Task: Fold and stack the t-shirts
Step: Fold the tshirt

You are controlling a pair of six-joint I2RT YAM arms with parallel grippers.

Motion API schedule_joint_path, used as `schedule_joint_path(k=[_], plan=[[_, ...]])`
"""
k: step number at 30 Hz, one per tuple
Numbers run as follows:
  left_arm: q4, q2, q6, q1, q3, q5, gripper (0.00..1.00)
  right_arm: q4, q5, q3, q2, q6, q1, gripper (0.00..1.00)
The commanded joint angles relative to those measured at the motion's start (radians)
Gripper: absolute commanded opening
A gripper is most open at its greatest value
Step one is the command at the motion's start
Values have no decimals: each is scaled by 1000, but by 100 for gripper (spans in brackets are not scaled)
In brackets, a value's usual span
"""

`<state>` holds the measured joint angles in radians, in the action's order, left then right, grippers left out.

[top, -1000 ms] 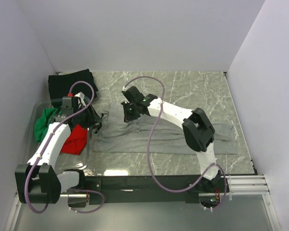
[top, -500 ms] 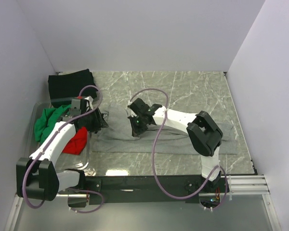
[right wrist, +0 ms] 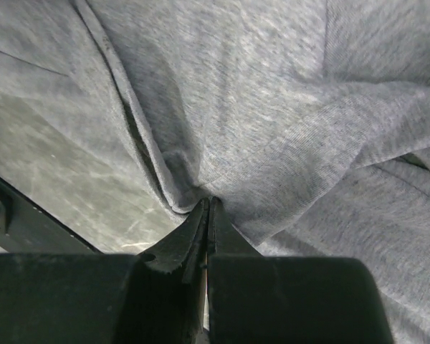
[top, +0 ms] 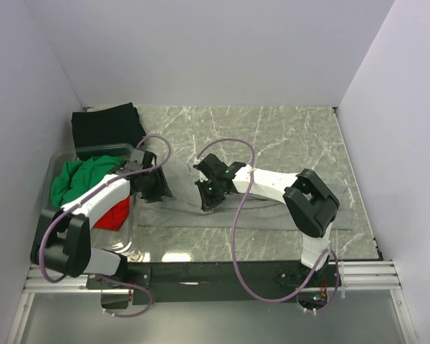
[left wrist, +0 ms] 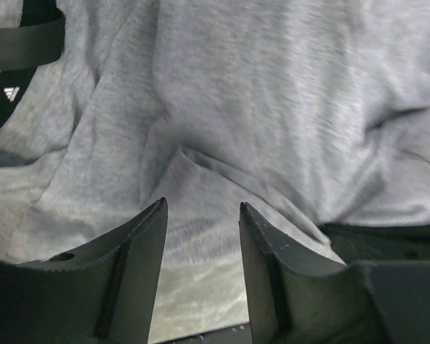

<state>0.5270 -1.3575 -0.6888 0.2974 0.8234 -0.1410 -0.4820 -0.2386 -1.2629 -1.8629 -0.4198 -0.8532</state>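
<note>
Two tools at work, both on the grey t-shirt.

Right tool: jaws closed tight, a small pucker of the grey cloth pinched at the tips. Folds radiate out from the pinch. From above, this tool sits at the shirt's left-centre, low to the counter.

Left tool: jaws about half apart, nothing clamped. The fingers stand either side of a raised crease in the grey cloth. Contact with the cloth: cannot tell. From above, it is at the shirt's left end.

Grey t-shirt: spread sideways across the near middle of the counter, right part lying fairly flat, left part bunched and wrinkled. Dark inner collar and small white logo show in the left wrist view.

Other shirts: black t-shirt folded flat at the far left corner. Green t-shirt and red t-shirt lie crumpled in a clear bin at the left edge.
</note>
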Motion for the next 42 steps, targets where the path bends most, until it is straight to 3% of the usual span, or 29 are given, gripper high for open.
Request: schedule_joint_path(k=[1, 7, 13, 22, 35, 42], plan=[[-62, -47, -34, 35, 45, 78, 50, 29, -21, 13, 36, 27, -7, 0], [-73, -95, -48, 66, 68, 176, 47, 43, -34, 19, 25, 33, -7, 0], [-98, -115, -34, 83, 56, 178, 39, 46, -39, 28, 25, 32, -7, 0], [-113, -135, -28, 98, 31, 199, 38, 51, -39, 36, 25, 19, -7, 0], [-139, -120, -20, 109, -26, 172, 2, 60, -36, 46, 22, 4, -7, 0], [-173, -26, -20, 109, -99, 136, 0, 66, -28, 54, 18, -13, -9, 0]])
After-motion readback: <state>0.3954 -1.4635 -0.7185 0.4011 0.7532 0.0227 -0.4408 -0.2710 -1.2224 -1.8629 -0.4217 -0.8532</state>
